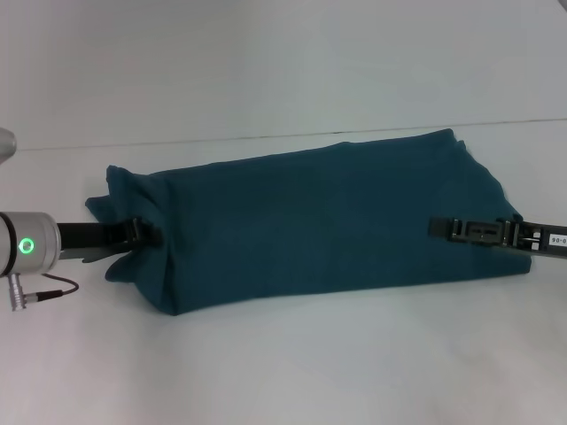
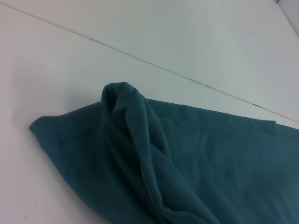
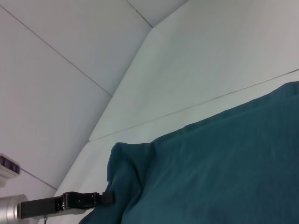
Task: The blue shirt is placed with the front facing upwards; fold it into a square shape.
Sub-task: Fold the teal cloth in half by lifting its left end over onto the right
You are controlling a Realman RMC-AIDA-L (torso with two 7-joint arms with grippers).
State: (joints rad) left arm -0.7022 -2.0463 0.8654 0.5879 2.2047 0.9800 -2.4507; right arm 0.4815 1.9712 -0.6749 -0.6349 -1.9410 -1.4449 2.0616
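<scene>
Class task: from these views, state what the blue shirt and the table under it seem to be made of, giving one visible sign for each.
The blue shirt: likely soft knit cotton, matte; it slumps in rounded folds without shine. The table: smooth, hard white surface, perhaps laminate or painted board; it looks even with a faint sheen, crossed by a thin seam line.

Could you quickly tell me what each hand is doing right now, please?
Left hand: closing on the left end of the blue shirt.
Right hand: over the shirt's right end; holding nothing; whether it is open cannot be told.
</scene>
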